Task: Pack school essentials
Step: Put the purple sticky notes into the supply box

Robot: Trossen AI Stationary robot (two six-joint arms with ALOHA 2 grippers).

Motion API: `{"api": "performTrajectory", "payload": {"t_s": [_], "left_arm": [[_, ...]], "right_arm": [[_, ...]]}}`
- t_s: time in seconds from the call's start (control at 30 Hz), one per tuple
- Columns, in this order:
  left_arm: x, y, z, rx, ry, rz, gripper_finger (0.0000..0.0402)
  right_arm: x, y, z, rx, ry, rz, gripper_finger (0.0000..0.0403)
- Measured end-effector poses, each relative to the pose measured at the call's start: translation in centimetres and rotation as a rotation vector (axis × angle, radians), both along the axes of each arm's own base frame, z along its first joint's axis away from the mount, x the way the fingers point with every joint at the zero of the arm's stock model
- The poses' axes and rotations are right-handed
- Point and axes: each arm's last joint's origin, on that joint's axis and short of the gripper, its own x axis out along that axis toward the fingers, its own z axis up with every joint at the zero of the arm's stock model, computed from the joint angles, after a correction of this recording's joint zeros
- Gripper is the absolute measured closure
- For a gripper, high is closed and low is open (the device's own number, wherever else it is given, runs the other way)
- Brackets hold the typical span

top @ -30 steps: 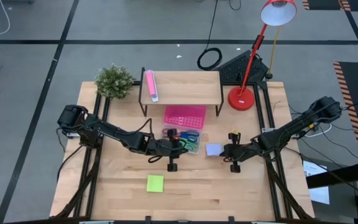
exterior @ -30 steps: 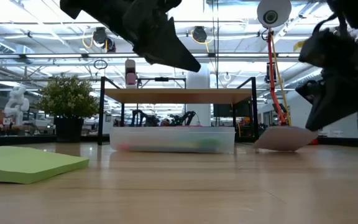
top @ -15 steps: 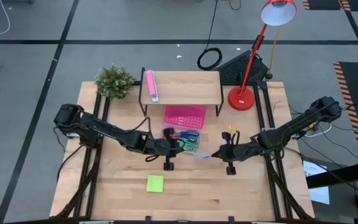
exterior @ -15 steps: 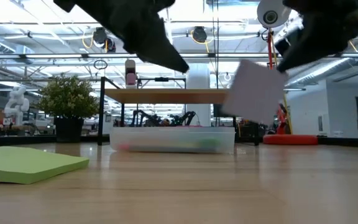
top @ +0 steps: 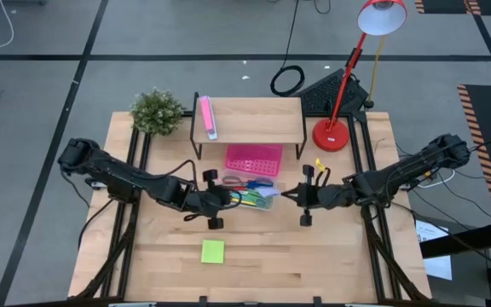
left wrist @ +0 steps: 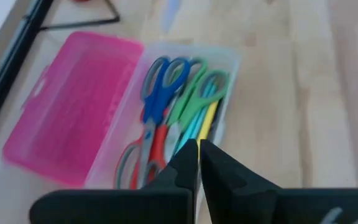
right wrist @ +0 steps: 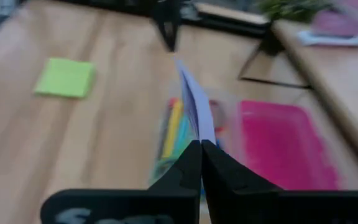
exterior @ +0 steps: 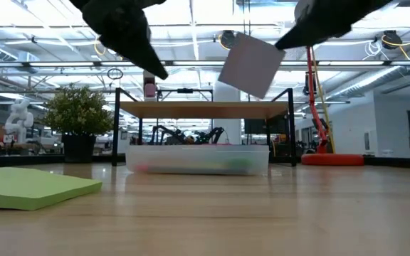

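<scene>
Between the right jaws (right wrist: 200, 144) a pale-blue pad (exterior: 250, 62) is pinched, held up off the bench (top: 314, 256) and tilted on one corner in the low view. From the right wrist the pad shows edge-on, rising straight out from the closed finger tips. Just beyond those jaws lies the clear box (top: 267, 204), and in it sit the pens (right wrist: 171, 129), yellow and blue among them; the pink tray (right wrist: 286, 144) lies beside the box on its far side.

Across the box the left jaws (left wrist: 198, 147) are pressed together with nothing in them, raised above the bench. Directly ahead of them the box holds the scissors (left wrist: 161, 87), blue, red and green handled, side by side, with thin pens next to them; the pink tray touches the box's long edge beyond.

Well apart from both jaws, near the bench's front, the lime-green pad (top: 212, 251) lies flat by itself. Behind the box stands a low shelf (top: 250, 109) with a pink-and-white oblong thing (top: 205, 117) on it, a plant (top: 156, 111) at one end and a red lamp (top: 332, 135) at the other.
</scene>
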Motion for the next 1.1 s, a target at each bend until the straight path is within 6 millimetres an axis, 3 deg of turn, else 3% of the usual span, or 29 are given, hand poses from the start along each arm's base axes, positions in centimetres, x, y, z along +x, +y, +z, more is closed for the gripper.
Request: {"api": "performTrajectory", "payload": {"t_s": [0.23, 0.47, 0.57, 0.8, 1.1], "left_arm": [[-1.5, 0.0, 0.2, 0.027, 0.051, 0.092, 0.038], [-2.3, 0.3, -1.3, 0.046, 0.094, 0.148, 0.038], [-3.1, 0.6, -1.8, 0.01, 0.029, 0.146, 0.038], [-5.3, 1.0, -1.5, -0.092, -0.163, 0.072, 0.038], [-6.7, 1.0, -0.9, -0.132, -0.253, 0.009, 0.038]], "right_arm": [[1.5, -1.0, 2.4, -0.125, -0.043, -0.082, 0.0403], [3.4, -0.9, 4.2, -0.187, -0.039, -0.115, 0.0403], [4.4, -0.5, 4.5, -0.195, 0.0, -0.115, 0.0403], [6.3, 0.3, 3.6, -0.206, 0.112, -0.149, 0.0403], [7.9, 1.9, 1.5, -0.249, 0.157, -0.183, 0.0403]]}}
